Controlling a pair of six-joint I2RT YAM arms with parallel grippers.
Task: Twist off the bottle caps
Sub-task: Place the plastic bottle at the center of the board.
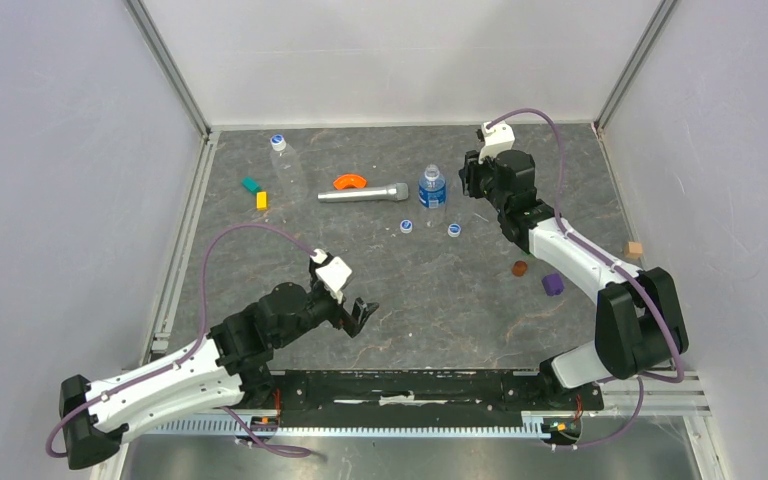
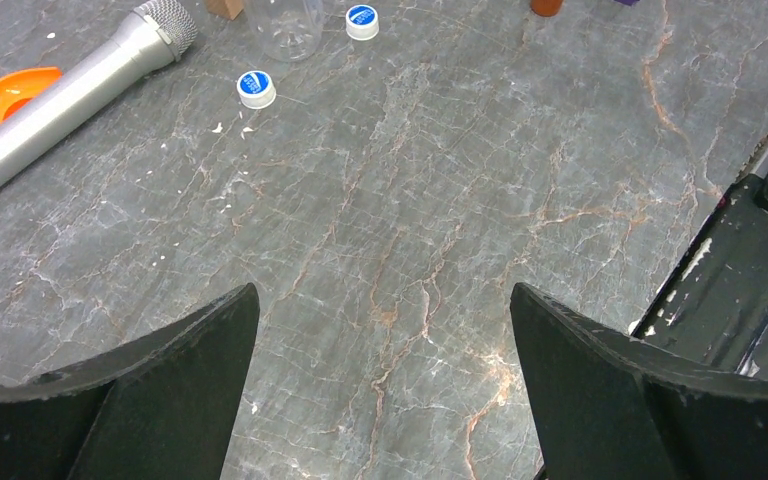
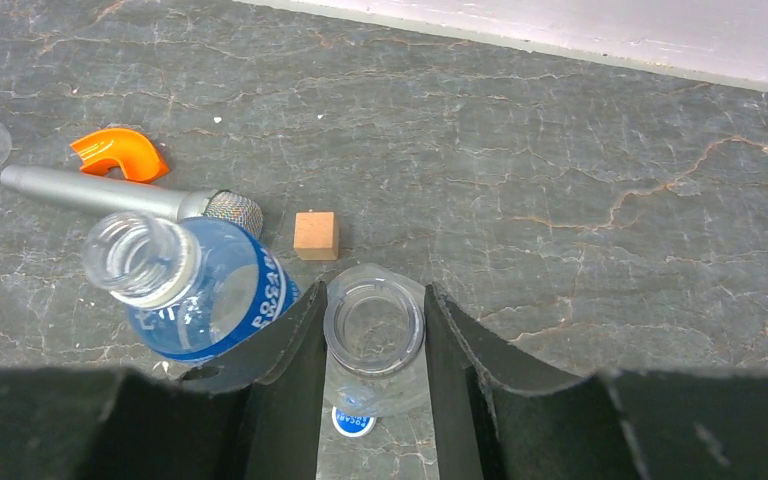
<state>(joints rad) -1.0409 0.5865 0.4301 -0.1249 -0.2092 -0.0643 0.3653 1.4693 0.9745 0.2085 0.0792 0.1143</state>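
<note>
Clear bottle point(image 3: 373, 335) in right gripper point(image 3: 374, 292); top view hides it.

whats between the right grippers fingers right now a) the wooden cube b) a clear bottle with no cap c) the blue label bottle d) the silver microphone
B: in the right wrist view the right gripper has its fingers against both sides of the open neck of a clear bottle, while the blue-labelled bottle and the wooden cube lie outside the fingers.
</note>
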